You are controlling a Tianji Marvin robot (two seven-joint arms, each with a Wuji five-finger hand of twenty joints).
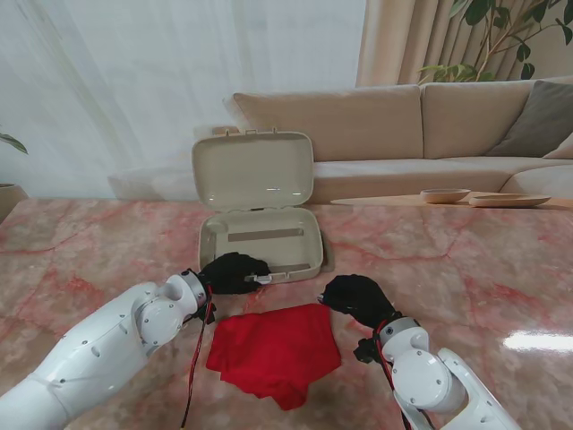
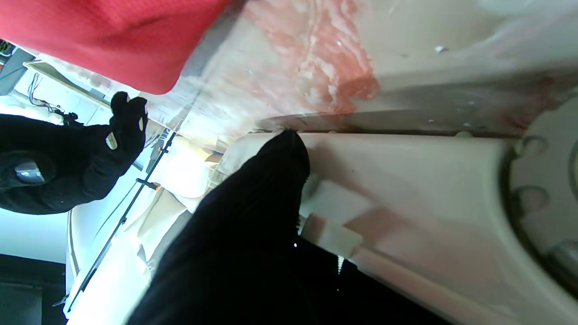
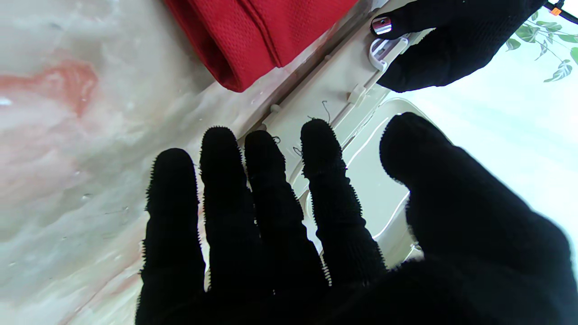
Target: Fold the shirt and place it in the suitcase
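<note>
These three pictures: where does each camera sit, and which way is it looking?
Stand view: above the shoulders, looking down at the table, open suitcase, red shirt; both arms and gloved hands show.
Left wrist view: looks along the left hand at the suitcase edge; the right hand shows too.
Right wrist view: looks along the right hand's spread fingers toward the suitcase.
All three share shirt and suitcase.

The shirt [image 1: 277,352] is red cloth with a fine mesh weave, matt. The suitcase [image 1: 260,242] is smooth beige plastic with a dull sheen. The table [image 1: 466,260] is polished pink-veined marble, glossy enough to reflect light. Both hands, the left hand [image 1: 233,271] and the right hand [image 1: 356,298], wear black knitted, fuzzy gloves.
</note>
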